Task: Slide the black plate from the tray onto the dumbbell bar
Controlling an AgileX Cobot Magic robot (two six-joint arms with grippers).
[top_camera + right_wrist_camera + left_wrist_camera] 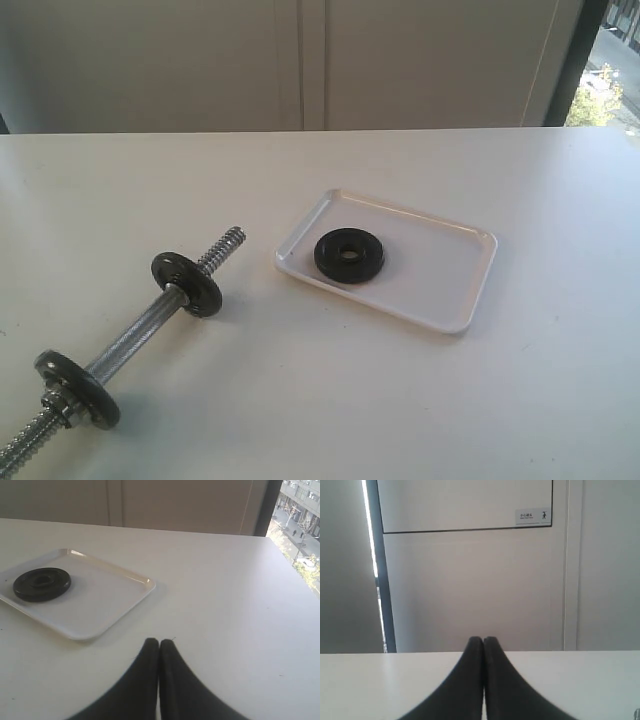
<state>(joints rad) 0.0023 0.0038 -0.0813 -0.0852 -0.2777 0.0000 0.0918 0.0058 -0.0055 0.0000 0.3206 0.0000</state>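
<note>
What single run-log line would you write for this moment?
stage: not started | black plate: flat in tray | dumbbell bar: on table | left gripper: shut, empty | right gripper: shut, empty

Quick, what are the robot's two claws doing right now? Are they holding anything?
The left gripper is closed, holding nothing.
The right gripper is closed, holding nothing.

Left pincer: black fingers pressed together, tips touching, nothing between. Right pincer: same, closed and empty. Neither arm visible in exterior view.
</note>
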